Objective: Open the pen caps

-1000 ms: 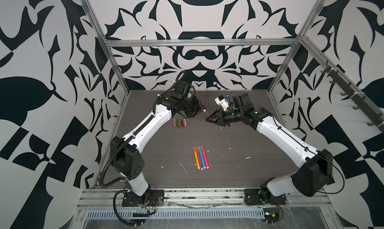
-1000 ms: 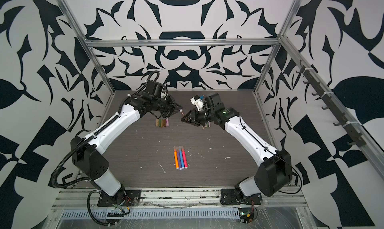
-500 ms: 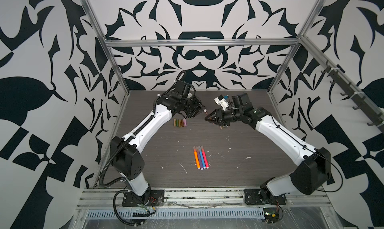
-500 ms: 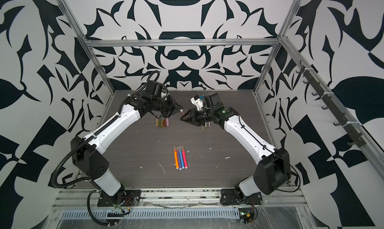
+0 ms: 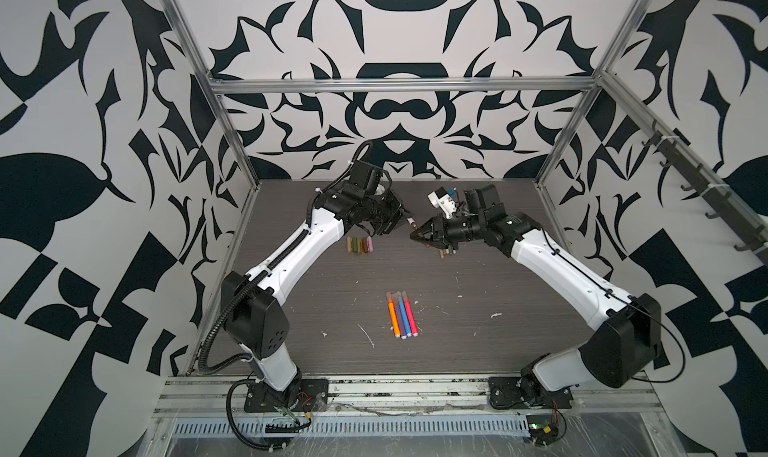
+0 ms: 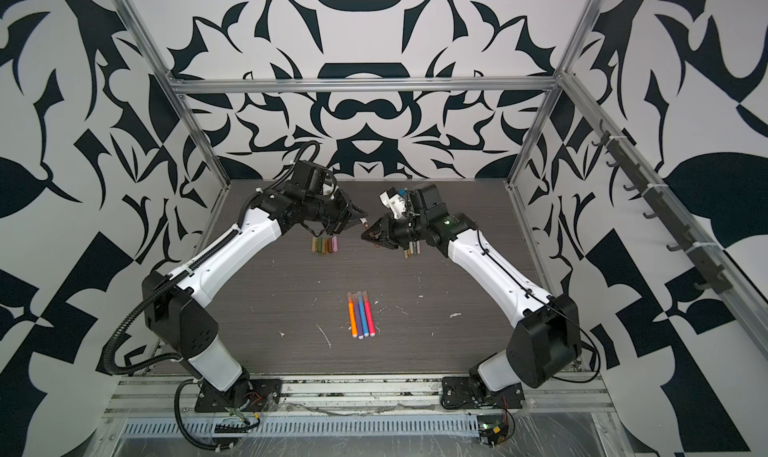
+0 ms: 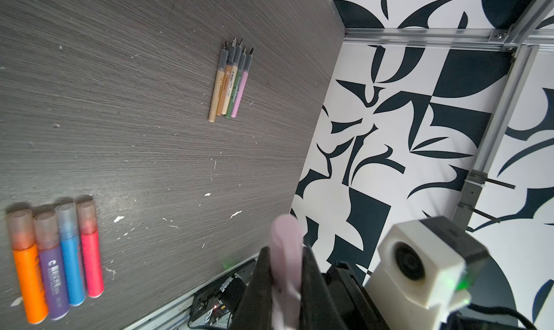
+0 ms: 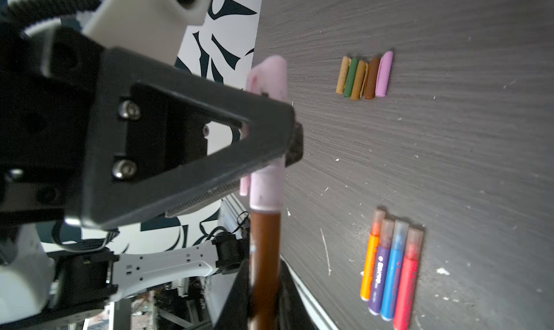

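My left gripper (image 7: 284, 253) is shut on a pale pink pen cap (image 7: 286, 238), held above the table's back middle. That cap (image 8: 266, 190) sits on the end of a brown pen (image 8: 265, 253), and my right gripper (image 8: 265, 271) is shut on the barrel. In both top views the two grippers (image 5: 402, 222) (image 5: 415, 235) meet tip to tip. Several loose pen caps (image 5: 360, 245) lie in a row below the left gripper. Several uncapped thin pens (image 7: 230, 82) lie under the right gripper. Several thick capped pens (image 5: 400, 313) lie side by side mid-table.
The dark wood-grain table (image 5: 478, 342) carries small white scraps (image 5: 494, 315). Patterned walls and a metal frame (image 5: 403, 86) close in the back and sides. The right wrist camera housing (image 7: 419, 262) hangs close beside my left gripper.
The right gripper's jaws have closed onto the brown pen's barrel. Both arms have hardly shifted, and the left gripper keeps its hold on the pink cap.
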`<action>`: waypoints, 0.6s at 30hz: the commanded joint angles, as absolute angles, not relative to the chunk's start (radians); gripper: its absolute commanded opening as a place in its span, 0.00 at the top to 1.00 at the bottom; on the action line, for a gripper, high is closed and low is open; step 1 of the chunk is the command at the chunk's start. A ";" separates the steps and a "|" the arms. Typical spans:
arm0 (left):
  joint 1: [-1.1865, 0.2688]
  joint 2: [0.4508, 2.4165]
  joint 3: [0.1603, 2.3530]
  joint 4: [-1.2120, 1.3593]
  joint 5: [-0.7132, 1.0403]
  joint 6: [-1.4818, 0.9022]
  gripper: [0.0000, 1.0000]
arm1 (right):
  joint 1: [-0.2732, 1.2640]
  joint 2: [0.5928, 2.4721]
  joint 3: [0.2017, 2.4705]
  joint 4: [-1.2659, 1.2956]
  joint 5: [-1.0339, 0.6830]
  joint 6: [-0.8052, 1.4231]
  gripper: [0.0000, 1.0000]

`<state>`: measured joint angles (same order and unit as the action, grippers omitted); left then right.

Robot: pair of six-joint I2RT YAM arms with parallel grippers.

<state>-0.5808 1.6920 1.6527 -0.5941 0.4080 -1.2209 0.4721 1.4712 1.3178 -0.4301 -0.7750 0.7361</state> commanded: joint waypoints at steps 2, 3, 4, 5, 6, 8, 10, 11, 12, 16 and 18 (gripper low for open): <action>-0.585 1.697 1.655 -0.582 0.421 -1.212 1.00 | 0.476 1.465 1.356 -0.401 -0.782 0.720 1.00; -0.585 1.697 1.656 -0.580 0.423 -1.211 1.00 | 0.476 1.464 1.356 -0.409 -0.776 0.718 1.00; -0.584 1.697 1.656 -0.578 0.428 -1.208 1.00 | 0.475 1.464 1.355 -0.416 -0.769 0.715 1.00; -0.580 1.697 1.656 -0.578 0.427 -1.203 1.00 | 0.476 1.461 1.355 -0.427 -0.764 0.709 1.00; -0.571 1.701 1.664 -0.579 0.426 -1.193 1.00 | 0.476 1.459 1.353 -0.439 -0.762 0.704 1.00; -0.540 1.721 1.705 -0.593 0.424 -1.154 1.00 | 0.480 1.448 1.344 -0.462 -0.752 0.690 1.00; -0.493 1.767 1.784 -0.636 0.416 -1.093 1.00 | 0.488 1.428 1.323 -0.478 -0.742 0.682 1.00; -0.462 1.800 1.840 -0.661 0.417 -1.056 1.00 | 0.494 1.413 1.305 -0.483 -0.735 0.680 1.00; -0.427 1.838 1.903 -0.691 0.415 -1.021 1.00 | 0.500 1.398 1.284 -0.485 -0.730 0.682 1.00; -0.291 1.960 2.096 -0.780 0.394 -0.964 1.00 | 0.535 1.335 1.186 -0.448 -0.702 0.720 1.00; -0.265 1.991 2.137 -0.779 0.407 -0.960 1.00 | 0.551 1.310 1.148 -0.426 -0.684 0.747 1.00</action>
